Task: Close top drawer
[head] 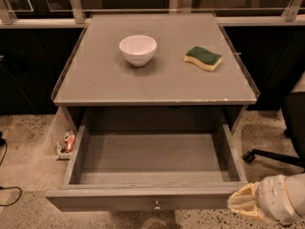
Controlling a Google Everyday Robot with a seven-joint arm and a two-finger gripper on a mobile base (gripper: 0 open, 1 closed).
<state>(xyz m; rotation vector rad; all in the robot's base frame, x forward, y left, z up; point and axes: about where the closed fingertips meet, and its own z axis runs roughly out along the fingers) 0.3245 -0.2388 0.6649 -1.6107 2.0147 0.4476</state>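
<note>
The top drawer (152, 159) of the grey cabinet is pulled fully open toward me and is empty inside. Its front panel runs along the bottom of the camera view, with a small round metal knob (156, 205) at its centre. My gripper (240, 202) is at the lower right corner of the view. Its pale tip sits just outside the drawer front's right end, at about the panel's height. The arm behind it is cut off by the frame edge.
A white bowl (137, 49) and a green and yellow sponge (203, 57) sit on the cabinet top (157, 82). Small items (66, 143) lie on the floor left of the cabinet. An office chair base (274, 156) stands at the right. Railing posts run along the back.
</note>
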